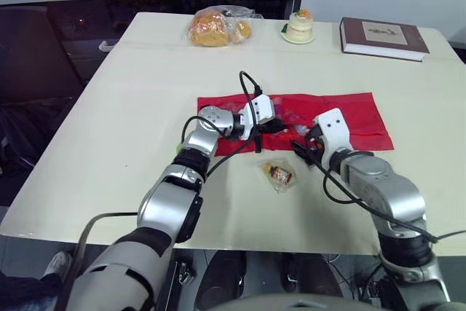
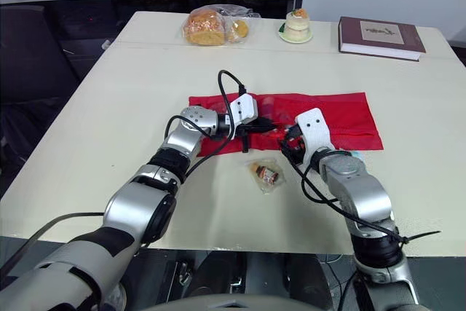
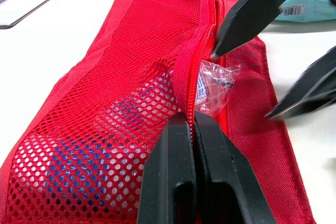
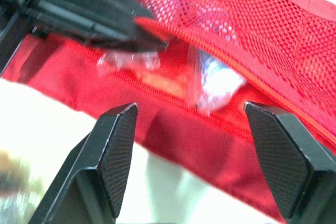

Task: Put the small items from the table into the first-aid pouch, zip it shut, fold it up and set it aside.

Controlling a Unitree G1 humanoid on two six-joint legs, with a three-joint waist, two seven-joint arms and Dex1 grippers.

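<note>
left eye view: red first-aid pouch (image 1: 357,118) flat on bench (image 1: 131,121); wrapped item (image 1: 279,174) outside, just beside it.
left wrist view: left end effector (image 3: 193,124) clenched on zipper lip (image 3: 185,77); slip would likely let opening close.
right wrist view: right end effector (image 4: 199,129) released; clear packet (image 4: 215,85) half in, could snag or fall out.

Left pincer (image 3: 191,121) fingers pressed together, pinching zipper lip of red mesh first-aid pouch (image 3: 105,129). Clear plastic packet (image 3: 214,85) pokes from open zipper slit just beyond. Right pincer (image 3: 241,85) spread wide around packet, one tip at zipper line. Blue-white contents visible through mesh. Teal packet (image 3: 315,9) on desk (image 3: 63,30) beside pouch.
</note>
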